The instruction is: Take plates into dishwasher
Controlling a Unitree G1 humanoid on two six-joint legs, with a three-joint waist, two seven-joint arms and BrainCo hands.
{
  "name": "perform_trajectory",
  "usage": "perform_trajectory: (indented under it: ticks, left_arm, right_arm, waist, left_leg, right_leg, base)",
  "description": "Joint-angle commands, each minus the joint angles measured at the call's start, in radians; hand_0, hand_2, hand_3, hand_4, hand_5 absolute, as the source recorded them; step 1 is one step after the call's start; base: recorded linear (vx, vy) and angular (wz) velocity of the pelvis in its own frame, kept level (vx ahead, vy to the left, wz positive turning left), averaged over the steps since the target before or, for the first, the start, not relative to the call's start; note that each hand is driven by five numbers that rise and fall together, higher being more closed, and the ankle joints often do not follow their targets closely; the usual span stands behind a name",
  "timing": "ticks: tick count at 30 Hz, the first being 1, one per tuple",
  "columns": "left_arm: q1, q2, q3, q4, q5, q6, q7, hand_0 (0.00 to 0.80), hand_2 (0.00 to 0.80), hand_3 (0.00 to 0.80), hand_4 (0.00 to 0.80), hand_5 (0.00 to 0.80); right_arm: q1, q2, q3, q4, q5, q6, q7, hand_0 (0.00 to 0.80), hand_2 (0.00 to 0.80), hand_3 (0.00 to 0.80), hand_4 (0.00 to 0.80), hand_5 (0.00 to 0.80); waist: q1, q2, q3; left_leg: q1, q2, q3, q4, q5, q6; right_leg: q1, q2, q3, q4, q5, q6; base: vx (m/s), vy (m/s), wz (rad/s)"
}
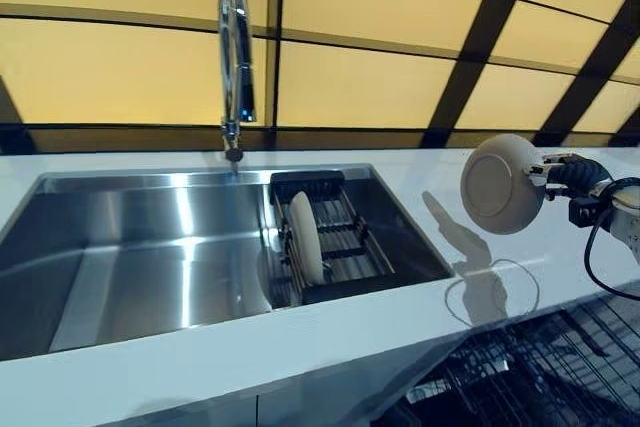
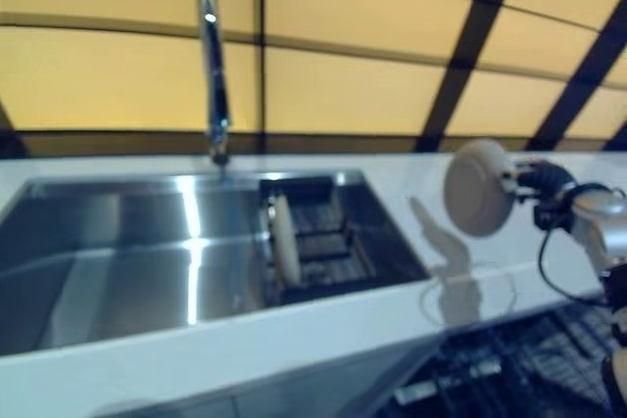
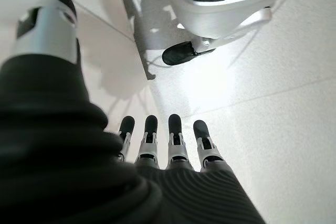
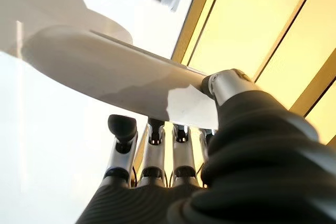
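A white plate (image 1: 503,183) hangs on edge above the white countertop (image 1: 400,317), right of the sink, its underside facing left. My right hand (image 1: 578,175) is shut on its rim; in the right wrist view the thumb (image 4: 223,85) presses on the plate (image 4: 105,72) with the fingers (image 4: 157,150) beneath it. A second white plate (image 1: 305,237) stands upright in the black rack (image 1: 350,247) inside the sink. My left hand (image 3: 168,140) shows only in its wrist view, fingers straight, holding nothing, over a pale floor.
The steel sink (image 1: 150,247) has a tall chrome faucet (image 1: 235,57) behind it. A dark wire dishwasher rack (image 1: 540,367) sits pulled out below the counter at lower right. My own white base with a black caster (image 3: 178,54) stands by my left hand.
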Motion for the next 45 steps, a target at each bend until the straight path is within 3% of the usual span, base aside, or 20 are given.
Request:
perform_trajectory:
  ticks: [1, 8, 9, 12, 14, 25, 38, 41, 43, 44, 45]
  left_arm:
    - [-0.042, 0.030, -0.040, 0.042, -0.048, 0.023, 0.017, 0.000, 0.000, 0.000, 0.000, 0.000]
    - [-0.032, 0.046, 0.006, 0.058, -0.074, 0.004, 0.029, 0.000, 0.000, 0.000, 0.000, 0.000]
    - [-0.028, 0.050, 0.016, 0.060, -0.073, 0.001, 0.028, 0.000, 0.000, 0.000, 0.000, 0.000]
    - [-0.030, 0.052, 0.037, 0.067, -0.070, -0.004, 0.040, 0.000, 0.000, 0.000, 0.000, 0.000]
    - [-0.029, 0.045, 0.040, 0.068, -0.066, -0.012, 0.045, 0.000, 0.000, 0.000, 0.000, 0.000]
    - [-0.016, 0.006, 0.049, 0.097, -0.085, -0.037, 0.050, 0.000, 0.000, 0.000, 0.000, 0.000]
    - [-0.031, 0.028, 0.076, 0.095, -0.105, -0.032, 0.051, 0.000, 0.000, 0.000, 0.000, 0.000]
    - [-0.017, 0.029, 0.089, 0.094, -0.119, -0.048, 0.055, 0.000, 0.000, 0.000, 0.000, 0.000]
    - [-0.002, 0.030, 0.098, 0.090, -0.127, -0.059, 0.066, 0.000, 0.000, 0.000, 0.000, 0.000]
    - [0.005, 0.031, 0.105, 0.088, -0.131, -0.059, 0.069, 0.000, 0.000, 0.000, 0.000, 0.000]
    - [0.010, 0.036, 0.124, 0.090, -0.136, -0.057, 0.063, 0.000, 0.000, 0.000, 0.000, 0.000]
  right_arm:
    - [-0.040, -0.088, -0.064, -0.056, 0.018, -0.047, -0.043, 0.800, 0.800, 0.800, 0.800, 0.800]
    - [-0.058, -0.091, -0.076, -0.007, 0.007, -0.084, -0.009, 0.800, 0.800, 0.800, 0.800, 0.800]
    - [-0.073, -0.094, -0.066, 0.001, 0.017, -0.087, -0.009, 0.800, 0.800, 0.800, 0.800, 0.800]
    - [-0.099, -0.121, -0.051, 0.022, 0.061, -0.090, -0.011, 0.800, 0.800, 0.800, 0.800, 0.800]
    - [-0.097, -0.140, -0.064, 0.020, 0.076, -0.081, -0.016, 0.800, 0.800, 0.800, 0.800, 0.800]
    - [-0.153, -0.185, -0.027, 0.055, 0.038, -0.054, 0.007, 0.800, 0.800, 0.800, 0.800, 0.800]
    - [0.032, -0.201, -0.138, 0.059, -0.003, -0.051, 0.076, 0.800, 0.800, 0.800, 0.800, 0.800]
    - [0.064, -0.207, -0.161, 0.075, -0.019, -0.060, 0.106, 0.800, 0.800, 0.800, 0.800, 0.800]
    - [0.081, -0.207, -0.173, 0.073, -0.025, -0.065, 0.110, 0.800, 0.800, 0.800, 0.800, 0.800]
    - [0.088, -0.206, -0.179, 0.067, -0.027, -0.063, 0.108, 0.800, 0.800, 0.800, 0.800, 0.800]
    - [0.093, -0.209, -0.181, 0.058, -0.026, -0.061, 0.105, 0.800, 0.800, 0.800, 0.800, 0.800]
  waist:
    - [0.023, -0.002, -0.031]
    - [0.101, -0.027, -0.046]
    - [0.108, -0.031, -0.047]
    - [0.129, -0.054, -0.042]
    - [0.135, -0.066, -0.038]
    - [0.105, -0.038, -0.051]
    - [0.067, -0.015, -0.064]
    - [0.075, -0.015, -0.053]
    - [0.084, -0.011, -0.038]
    - [0.092, -0.009, -0.031]
    - [0.103, -0.009, -0.016]
  left_leg:
    - [0.012, -0.012, -0.007, 0.023, -0.013, 0.012]
    - [-0.062, 0.005, 0.030, 0.061, 0.008, 0.007]
    - [-0.071, 0.015, 0.040, 0.073, 0.010, 0.005]
    - [-0.162, 0.064, 0.056, 0.168, 0.022, -0.032]
    - [-0.193, 0.080, 0.056, 0.180, 0.041, -0.054]
    - [-0.138, 0.071, 0.068, 0.071, 0.091, -0.081]
    - [-0.107, 0.074, 0.060, 0.019, 0.107, -0.080]
    - [-0.132, 0.098, 0.069, 0.015, 0.146, -0.107]
    - [-0.169, 0.124, 0.085, 0.015, 0.204, -0.133]
    - [-0.194, 0.133, 0.070, 0.018, 0.239, -0.147]
    - [-0.200, 0.127, 0.019, 0.039, 0.249, -0.147]
  right_leg:
    - [-0.022, -0.114, -0.077, 0.258, -0.082, -0.014]
    - [0.090, -0.160, -0.129, 0.277, -0.084, -0.007]
    - [0.106, -0.157, -0.140, 0.258, -0.106, -0.009]
    - [0.176, -0.105, -0.153, 0.147, -0.235, -0.062]
    - [0.195, -0.096, -0.153, 0.109, -0.234, -0.068]
    - [0.183, -0.082, -0.161, 0.070, -0.219, -0.087]
    - [0.159, -0.053, -0.155, 0.108, -0.242, -0.103]
    - [0.163, -0.025, -0.153, 0.091, -0.238, -0.118]
    - [0.174, -0.001, -0.154, 0.073, -0.236, -0.129]
    - [0.180, 0.009, -0.145, 0.062, -0.230, -0.132]
    - [0.175, 0.014, -0.125, 0.055, -0.222, -0.139]
  base:
    - [-0.209, -0.005, -0.63]
    - [-0.154, -0.142, -0.50]
    - [-0.052, -0.194, -0.67]
    - [-0.043, -0.221, -0.40]
    - [-0.088, -0.151, -0.05]
    - [-0.070, -0.006, 0.04]
    - [-0.085, -0.053, 0.02]
    - [-0.094, -0.164, 0.01]
    - [-0.109, -0.167, -0.03]
    - [-0.146, -0.145, -0.04]
    - [-0.141, -0.124, -0.04]
